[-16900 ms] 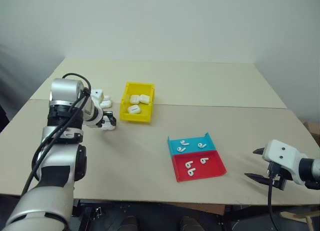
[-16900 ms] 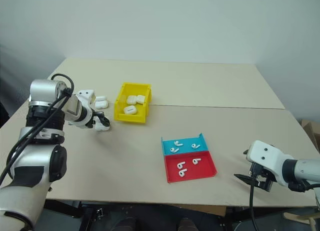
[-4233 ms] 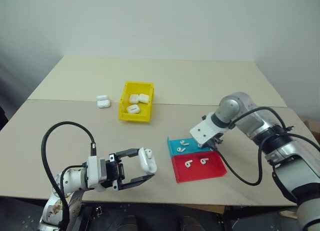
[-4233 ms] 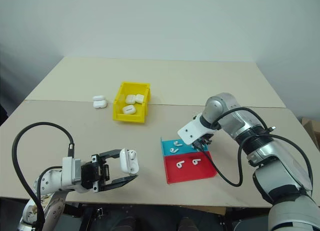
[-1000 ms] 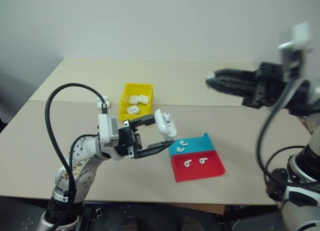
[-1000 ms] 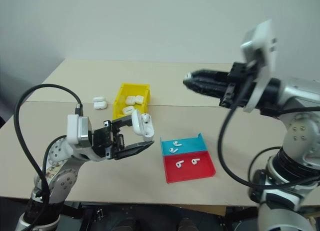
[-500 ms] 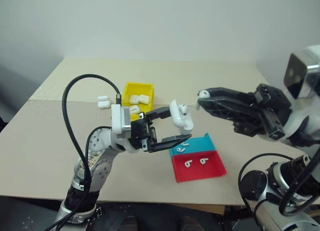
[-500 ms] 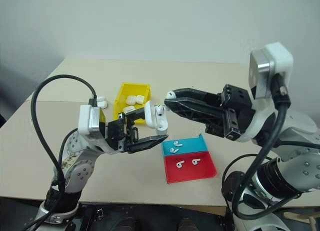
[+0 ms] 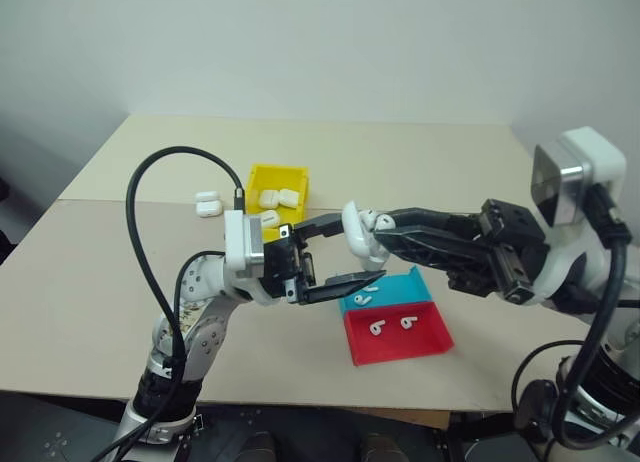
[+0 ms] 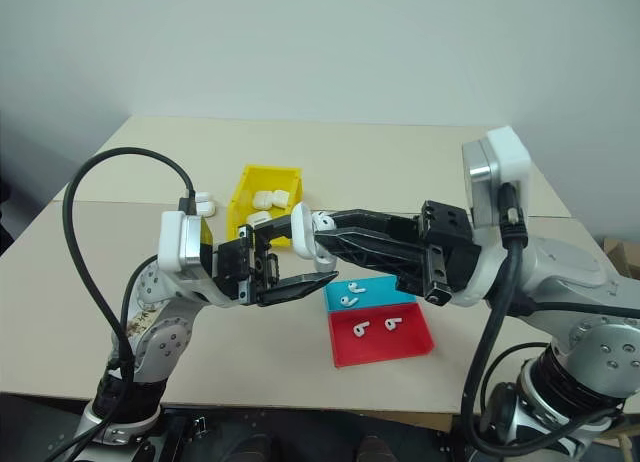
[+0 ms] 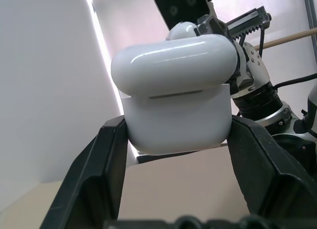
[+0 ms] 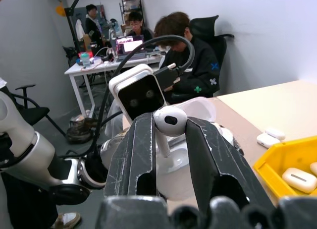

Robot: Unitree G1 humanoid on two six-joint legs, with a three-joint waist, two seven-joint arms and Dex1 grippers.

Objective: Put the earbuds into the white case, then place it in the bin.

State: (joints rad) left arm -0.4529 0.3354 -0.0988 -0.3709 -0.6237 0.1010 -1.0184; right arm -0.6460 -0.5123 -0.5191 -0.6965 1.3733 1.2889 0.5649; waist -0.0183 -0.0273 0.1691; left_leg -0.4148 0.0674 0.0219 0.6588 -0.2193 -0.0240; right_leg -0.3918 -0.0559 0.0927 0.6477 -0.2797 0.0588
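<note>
My left gripper (image 9: 358,250) is shut on the white case (image 9: 353,228), held up in the air over the table with its lid open. My right gripper (image 10: 326,222) is shut on one earbud (image 12: 170,122), whose tip sits right at the case's open top (image 11: 176,90). More earbuds lie in the blue tray (image 9: 404,282) and in the red tray (image 9: 428,340). The yellow bin (image 9: 255,182) stands farther back on the table with several white cases inside.
Two more white cases (image 9: 207,202) lie on the table left of the bin. The blue and red trays sit one behind the other under my right arm. In the right wrist view, people (image 12: 185,55) sit at desks in the background.
My right gripper came up and leftward with the earbud until it met the case. My left gripper shifted slightly right a second ago and has since held still.
</note>
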